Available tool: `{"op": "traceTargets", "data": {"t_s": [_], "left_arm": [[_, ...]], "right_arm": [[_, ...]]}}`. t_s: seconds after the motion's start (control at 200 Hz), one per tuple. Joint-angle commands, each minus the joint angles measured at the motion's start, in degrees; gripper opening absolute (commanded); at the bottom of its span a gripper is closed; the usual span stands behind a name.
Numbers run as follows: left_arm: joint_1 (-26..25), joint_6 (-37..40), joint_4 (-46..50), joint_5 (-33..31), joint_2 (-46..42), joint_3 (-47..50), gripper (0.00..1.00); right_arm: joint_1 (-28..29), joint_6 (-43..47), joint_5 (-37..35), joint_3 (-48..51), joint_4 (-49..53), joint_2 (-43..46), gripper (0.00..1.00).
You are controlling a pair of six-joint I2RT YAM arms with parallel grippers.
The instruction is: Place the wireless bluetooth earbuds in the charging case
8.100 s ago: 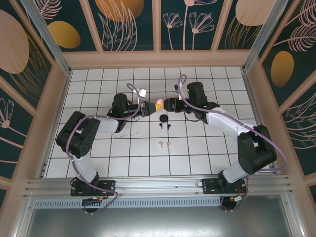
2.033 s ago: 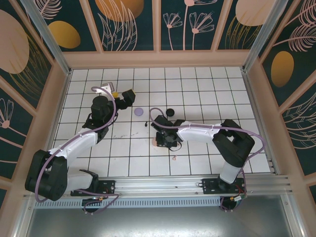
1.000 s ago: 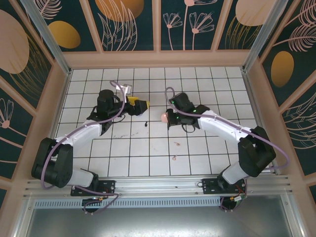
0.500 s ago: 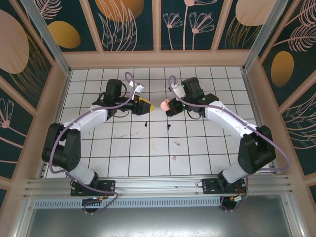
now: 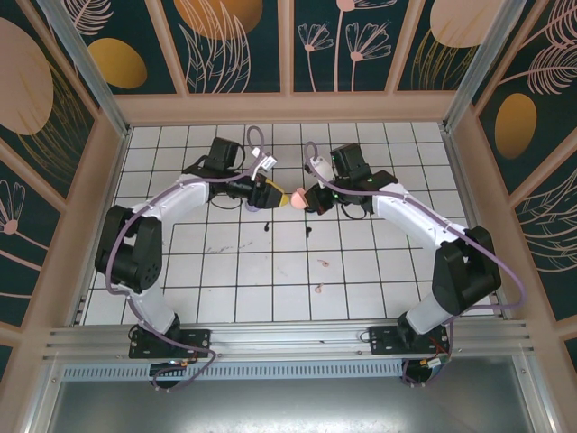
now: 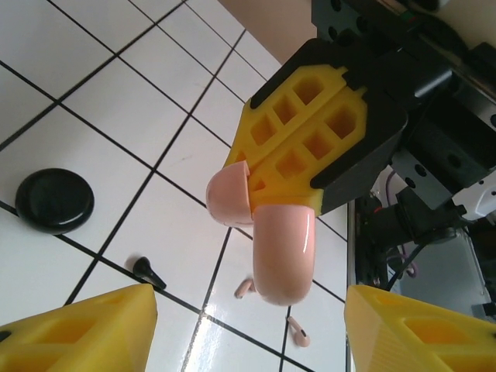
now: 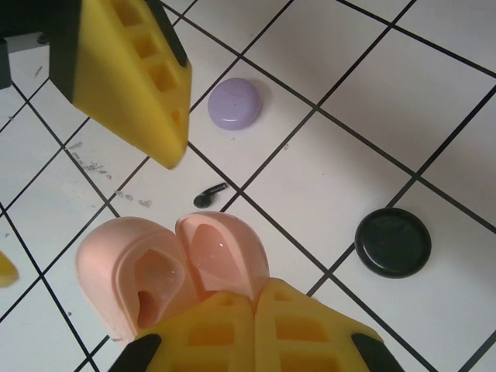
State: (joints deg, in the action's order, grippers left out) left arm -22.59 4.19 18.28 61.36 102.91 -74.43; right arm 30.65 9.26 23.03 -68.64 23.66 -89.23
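A pink charging case (image 5: 295,197) hangs above the tiles with its lid open, and my right gripper (image 5: 307,197) is shut on it. In the right wrist view the yellow fingertips (image 7: 256,322) pinch the case (image 7: 136,283) at the lid (image 7: 221,248), and its sockets are empty. My left gripper (image 5: 267,193) faces it, open. In the left wrist view the case (image 6: 284,252) hangs ahead of the left gripper (image 6: 248,341), untouched. Two pink earbuds (image 6: 245,288) (image 6: 298,332) lie on the tiles below; the top view shows them (image 5: 322,263) (image 5: 319,289) nearer the arms. A black earbud (image 7: 209,194) lies under the grippers.
A purple case (image 7: 236,103) and a black case (image 7: 393,242) lie shut on the white tiled floor (image 5: 379,271). Two black earbuds (image 5: 268,226) (image 5: 308,233) lie just near of the grippers. Wooden walls (image 5: 99,207) enclose the floor on three sides.
My left gripper has swung right, up to the pink case, and its jaws have widened. The right gripper has shut on the case and lifted it toward the middle.
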Motion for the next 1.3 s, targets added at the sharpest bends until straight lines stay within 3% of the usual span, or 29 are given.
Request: {"op": "traceTargets", "data": {"t_s": [0.0,0.591,1.296], "left_arm": [[-0.85,5.35,7.16,2.3,1.71,-3.39,0.65],[-2.05,12.16,15.35,3.86,4.68,-7.74,0.63],[-2.11,13.84,16.52,5.52,5.98,-8.36,0.32]], "right_arm": [[0.37,1.74,1.67,-1.98,1.03,-1.36,0.0],[3.19,1.47,0.35,-4.31,1.71,-2.9,0.0],[3.71,1.12,-0.13,-4.59,1.55,-3.55,0.0]]}}
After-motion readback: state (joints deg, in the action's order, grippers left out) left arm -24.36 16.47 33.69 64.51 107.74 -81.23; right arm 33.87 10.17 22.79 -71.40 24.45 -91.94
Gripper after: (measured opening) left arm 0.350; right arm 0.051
